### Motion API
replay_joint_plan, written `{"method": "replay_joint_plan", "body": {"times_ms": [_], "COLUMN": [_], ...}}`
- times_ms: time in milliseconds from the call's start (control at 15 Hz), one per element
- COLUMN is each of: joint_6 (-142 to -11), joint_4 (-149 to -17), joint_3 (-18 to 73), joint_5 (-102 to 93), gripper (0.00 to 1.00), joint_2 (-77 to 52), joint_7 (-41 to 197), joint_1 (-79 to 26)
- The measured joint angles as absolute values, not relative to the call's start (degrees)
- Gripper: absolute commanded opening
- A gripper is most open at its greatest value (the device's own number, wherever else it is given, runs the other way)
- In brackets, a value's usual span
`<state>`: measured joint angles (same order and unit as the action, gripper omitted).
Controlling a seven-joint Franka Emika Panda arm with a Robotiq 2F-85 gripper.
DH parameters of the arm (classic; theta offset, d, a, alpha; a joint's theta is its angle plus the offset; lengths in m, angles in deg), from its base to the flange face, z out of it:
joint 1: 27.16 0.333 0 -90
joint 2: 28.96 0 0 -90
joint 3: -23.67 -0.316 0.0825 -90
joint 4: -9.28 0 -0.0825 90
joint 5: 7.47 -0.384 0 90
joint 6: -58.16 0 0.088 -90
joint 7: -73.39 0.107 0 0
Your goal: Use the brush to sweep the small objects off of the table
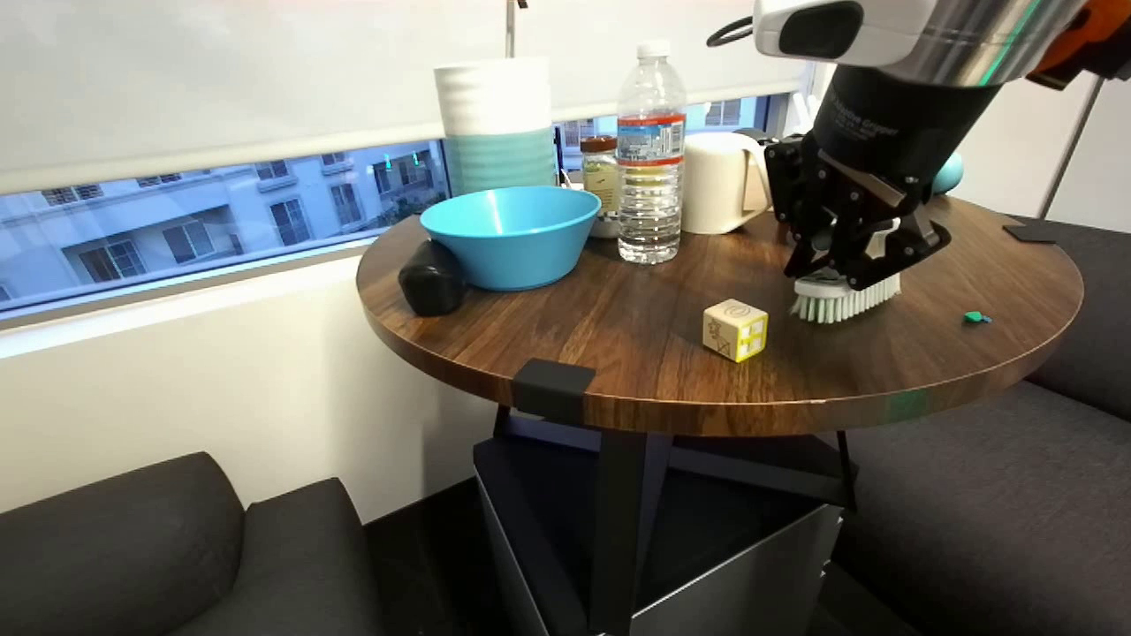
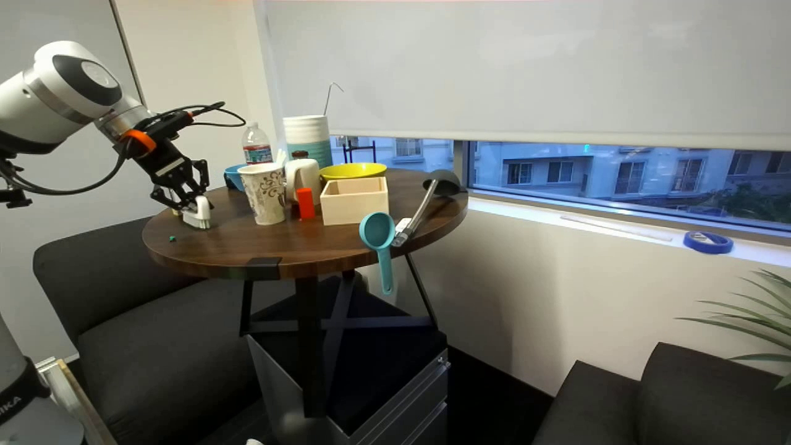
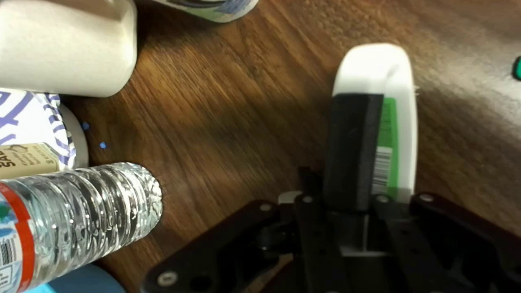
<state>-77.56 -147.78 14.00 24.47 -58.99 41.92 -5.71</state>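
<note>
The brush [image 1: 846, 303] is white with short pale bristles pointing down, at or just above the table; contact is hard to tell. It also shows in an exterior view [image 2: 199, 214]. In the wrist view its white end [image 3: 376, 67] and a green label show. My gripper [image 1: 829, 272] is shut on the brush from above; its jaws [image 3: 346, 197] hide part of it. A small green object [image 1: 975, 317] lies on the round brown table [image 1: 610, 336] near the edge, apart from the brush. It shows in an exterior view [image 2: 172, 238] and at the wrist view's right edge [image 3: 517, 68].
A wooden cube [image 1: 735, 330] sits near the brush. A bottle [image 1: 651, 168], white mug [image 1: 720, 181], blue bowl [image 1: 512, 238] and jar [image 1: 601, 177] stand behind. A paper cup [image 2: 262, 191], red block [image 2: 305, 203], wooden box [image 2: 355, 204] and teal scoop [image 2: 384, 269] show too.
</note>
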Motion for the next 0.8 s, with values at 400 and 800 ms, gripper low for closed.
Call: {"method": "replay_joint_plan", "body": {"times_ms": [400,800], "joint_6": [-73.5,-67.4], "joint_4": [-147.8,-147.8], "joint_3": [14.0,13.9], "joint_5": [20.7,18.3], "gripper": [0.02,0.02], "joint_2": [-60.3,-61.9], "joint_7": [37.7,36.2], "joint_1": [-4.2,-3.5]}}
